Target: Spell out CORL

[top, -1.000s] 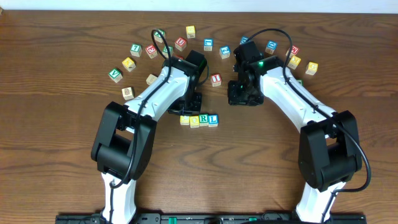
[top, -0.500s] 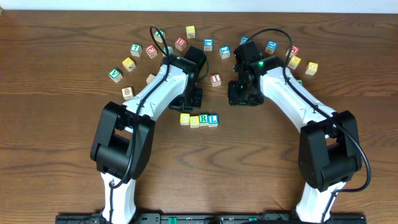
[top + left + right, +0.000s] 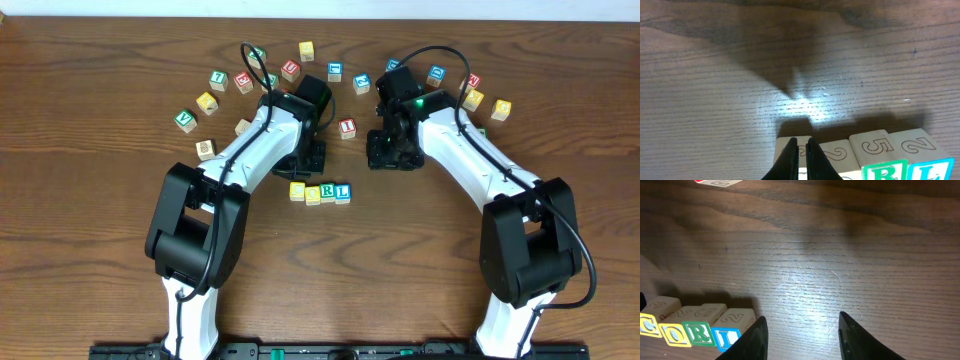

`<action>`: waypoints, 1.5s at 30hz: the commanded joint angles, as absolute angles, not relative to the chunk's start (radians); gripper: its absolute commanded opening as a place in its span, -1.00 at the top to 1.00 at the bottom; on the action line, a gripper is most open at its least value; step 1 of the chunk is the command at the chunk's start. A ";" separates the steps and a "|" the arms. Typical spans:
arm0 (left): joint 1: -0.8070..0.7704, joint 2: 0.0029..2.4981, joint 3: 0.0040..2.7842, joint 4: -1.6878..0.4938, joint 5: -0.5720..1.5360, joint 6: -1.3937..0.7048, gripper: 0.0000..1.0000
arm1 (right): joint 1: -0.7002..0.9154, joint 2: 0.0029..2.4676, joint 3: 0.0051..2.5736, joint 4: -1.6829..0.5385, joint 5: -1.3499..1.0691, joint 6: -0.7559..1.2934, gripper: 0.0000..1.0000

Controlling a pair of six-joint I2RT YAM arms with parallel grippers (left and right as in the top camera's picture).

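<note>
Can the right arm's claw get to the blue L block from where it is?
Probably yes. The right claw hangs open close by the L block, and only bare table lies between them.

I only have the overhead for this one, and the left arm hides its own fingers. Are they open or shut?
Observer: Shut. In the left wrist view the left gripper has its fingers pressed together with nothing between them, the tips in front of the far-left cube of the row. I cannot tell whether they touch it.
Operator: The letters are tiny from above. Does the row read CORL?
Observer: Yes. The right wrist view shows the C cube, O cube, R cube and L cube side by side in that order.
Operator: Is the right gripper holding anything?
Observer: No. The right gripper is open, with only bare table between its fingers, off to the side of the L cube.
</note>
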State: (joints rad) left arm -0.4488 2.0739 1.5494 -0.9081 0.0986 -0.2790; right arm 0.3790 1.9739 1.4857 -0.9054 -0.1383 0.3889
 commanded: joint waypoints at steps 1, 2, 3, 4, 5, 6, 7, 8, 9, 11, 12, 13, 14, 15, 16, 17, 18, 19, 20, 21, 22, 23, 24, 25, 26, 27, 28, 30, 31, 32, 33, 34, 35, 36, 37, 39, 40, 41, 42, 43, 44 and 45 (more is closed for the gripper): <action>-0.443 2.080 1.542 -0.910 0.089 -0.259 0.85 | 0.379 1.981 1.503 -0.909 -0.129 0.376 0.20; -0.443 2.081 1.542 -0.911 0.087 -0.259 0.85 | 0.379 1.981 1.503 -0.910 -0.129 0.376 0.20; -0.443 2.082 1.542 -0.913 0.085 -0.259 0.85 | 0.379 1.981 1.503 -0.910 -0.129 0.376 0.20; -0.443 2.082 1.542 -0.916 0.085 -0.259 0.85 | 0.379 1.981 1.503 -0.910 -0.129 0.376 0.20; -0.443 2.082 1.542 -0.919 0.085 -0.259 0.85 | 0.379 1.981 1.503 -0.911 -0.129 0.376 0.20; -0.443 2.082 1.542 -0.925 0.085 -0.259 0.85 | 0.379 1.981 1.503 -0.911 -0.129 0.376 0.20; -0.443 2.082 1.542 -0.928 0.085 -0.259 0.85 | 0.379 1.981 1.503 -0.911 -0.129 0.376 0.20; -0.443 2.082 1.542 -0.931 0.085 -0.259 0.85 | 0.379 1.981 1.503 -0.911 -0.129 0.376 0.20; -0.443 2.082 1.542 -0.934 0.085 -0.259 0.85 | 0.379 1.981 1.503 -0.910 -0.129 0.376 0.20; -0.444 2.082 1.542 -0.939 0.085 -0.259 0.85 | 0.379 1.981 1.503 -0.910 -0.129 0.376 0.20; -0.444 2.082 1.542 -0.941 0.085 -0.259 0.85 | 0.379 1.981 1.503 -0.910 -0.129 0.376 0.20; -0.444 2.082 1.542 -0.942 0.085 -0.259 0.85 | 0.379 1.981 1.503 -0.910 -0.129 0.376 0.20; -0.444 2.082 1.542 -0.944 0.085 -0.259 0.85 | 0.379 1.981 1.503 -0.910 -0.129 0.376 0.20; -0.444 2.082 1.542 -0.947 0.086 -0.259 0.85 | 0.379 1.981 1.503 -0.910 -0.129 0.376 0.20; -0.444 2.082 1.542 -0.952 0.086 -0.260 0.85 | 0.379 1.981 1.503 -0.910 -0.129 0.376 0.20; -0.445 2.082 1.542 -0.957 0.086 -0.260 0.85 | 0.379 1.981 1.503 -0.910 -0.129 0.376 0.20; -0.445 2.082 1.542 -0.962 0.086 -0.260 0.85 | 0.379 1.981 1.503 -0.910 -0.129 0.376 0.19; -0.445 2.082 1.541 -0.965 0.086 -0.260 0.85 | 0.379 1.981 1.503 -0.909 -0.129 0.376 0.20; -0.445 2.082 1.541 -0.965 0.086 -0.260 0.85 | 0.379 1.981 1.503 -0.909 -0.128 0.376 0.19; -0.445 2.082 1.541 -0.965 0.086 -0.260 0.85 | 0.379 1.981 1.503 -0.909 -0.125 0.376 0.20; -0.445 2.082 1.541 -0.965 0.085 -0.260 0.85 | 0.379 1.981 1.503 -0.909 -0.123 0.376 0.19; -0.445 2.082 1.541 -0.964 0.085 -0.260 0.85 | 0.379 1.981 1.503 -0.910 -0.122 0.376 0.20; -0.445 2.082 1.541 -0.964 0.086 -0.260 0.85 | 0.379 1.981 1.503 -0.910 -0.122 0.376 0.20; -0.445 2.082 1.541 -0.965 0.086 -0.260 0.85 | 0.379 1.981 1.503 -0.910 -0.122 0.376 0.19; -0.445 2.082 1.541 -0.966 0.086 -0.260 0.85 | 0.379 1.981 1.503 -0.910 -0.122 0.376 0.19; -0.445 2.082 1.539 -0.967 0.086 -0.260 0.85 | 0.379 1.981 1.503 -0.909 -0.122 0.376 0.19; -0.445 2.082 1.537 -0.967 0.086 -0.260 0.85 | 0.379 1.981 1.503 -0.909 -0.122 0.376 0.20; -0.445 2.082 1.529 -0.966 0.086 -0.260 0.85 | 0.379 1.981 1.503 -0.910 -0.122 0.376 0.20; -0.445 2.082 1.524 -0.966 0.086 -0.260 0.85 | 0.379 1.981 1.503 -0.910 -0.122 0.376 0.19; -0.445 2.082 1.517 -0.966 0.086 -0.260 0.85 | 0.379 1.981 1.503 -0.910 -0.122 0.376 0.20; -0.445 2.082 1.512 -0.966 0.086 -0.260 0.85 | 0.379 1.981 1.503 -0.910 -0.122 0.376 0.20; -0.445 2.082 1.507 -0.966 0.086 -0.261 0.85 | 0.379 1.981 1.503 -0.910 -0.122 0.376 0.19; -0.445 2.082 1.504 -0.966 0.086 -0.260 0.85 | 0.379 1.981 1.503 -0.909 -0.122 0.376 0.20; -0.445 2.082 1.501 -0.963 0.086 -0.261 0.85 | 0.379 1.981 1.503 -0.909 -0.122 0.376 0.19; -0.445 2.082 1.501 -0.963 0.086 -0.261 0.85 | 0.379 1.981 1.503 -0.909 -0.122 0.376 0.19; -0.445 2.082 1.501 -0.955 0.086 -0.263 0.85 | 0.379 1.981 1.503 -0.909 -0.122 0.376 0.20; -0.445 2.082 1.501 -0.950 0.086 -0.263 0.85 | 0.379 1.981 1.503 -0.909 -0.122 0.376 0.19; -0.445 2.082 1.501 -0.943 0.086 -0.263 0.85 | 0.379 1.981 1.503 -0.908 -0.122 0.376 0.19; -0.445 2.082 1.502 -0.934 0.086 -0.263 0.85 | 0.379 1.981 1.503 -0.908 -0.122 0.376 0.19; -0.444 2.082 1.505 -0.927 0.086 -0.263 0.85 | 0.379 1.981 1.503 -0.907 -0.122 0.376 0.19; -0.443 2.082 1.512 -0.925 0.086 -0.263 0.85 | 0.379 1.981 1.503 -0.905 -0.122 0.376 0.19; -0.441 2.082 1.524 -0.925 0.085 -0.263 0.85 | 0.379 1.981 1.503 -0.905 -0.122 0.376 0.19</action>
State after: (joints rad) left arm -0.4484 2.0743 1.5093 -0.9241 0.0986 -0.2718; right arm 0.3790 1.9739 1.4857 -0.9070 -0.1345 0.3889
